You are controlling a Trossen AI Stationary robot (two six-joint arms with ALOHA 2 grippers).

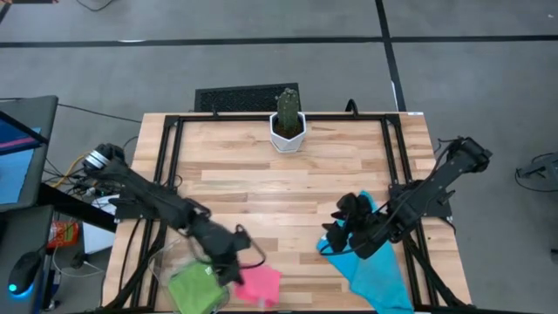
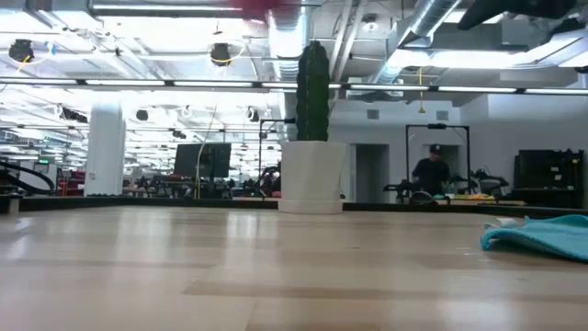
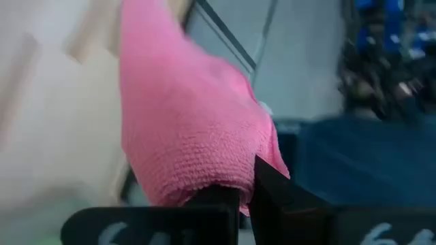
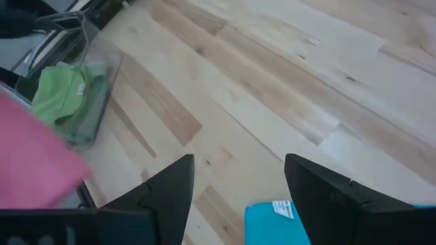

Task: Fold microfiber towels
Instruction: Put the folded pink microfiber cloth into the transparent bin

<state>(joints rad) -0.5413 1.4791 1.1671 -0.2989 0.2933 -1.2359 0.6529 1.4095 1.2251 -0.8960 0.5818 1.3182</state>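
Observation:
My left gripper [image 1: 234,262] is near the table's front left, shut on a hot pink towel [image 1: 259,283], which fills the left wrist view [image 3: 184,116]. A light green towel [image 1: 193,286] lies folded in a clear plastic bin [image 4: 102,102] just left of it. My right gripper [image 1: 344,228] hovers open at the front right, above the far end of a sky blue towel [image 1: 379,275]. That towel lies crumpled on the wood with its white label [image 4: 281,209] up. It touches nothing. My left gripper pinches a bunched part of the pink towel [image 3: 228,180] between its two fingers [image 3: 272,184]. Several layers seem gathered there. The cloth hangs slack beyond the fingers, lifted off the table; the low view shows only a pink smear [image 2: 276,7] at its top.
A cactus in a white pot [image 1: 287,131] stands at the far middle of the table. Black frame rails [image 1: 170,166] run along the table's sides. Bare wood lies between the two arms. A person [image 2: 432,170] stands far off in the room.

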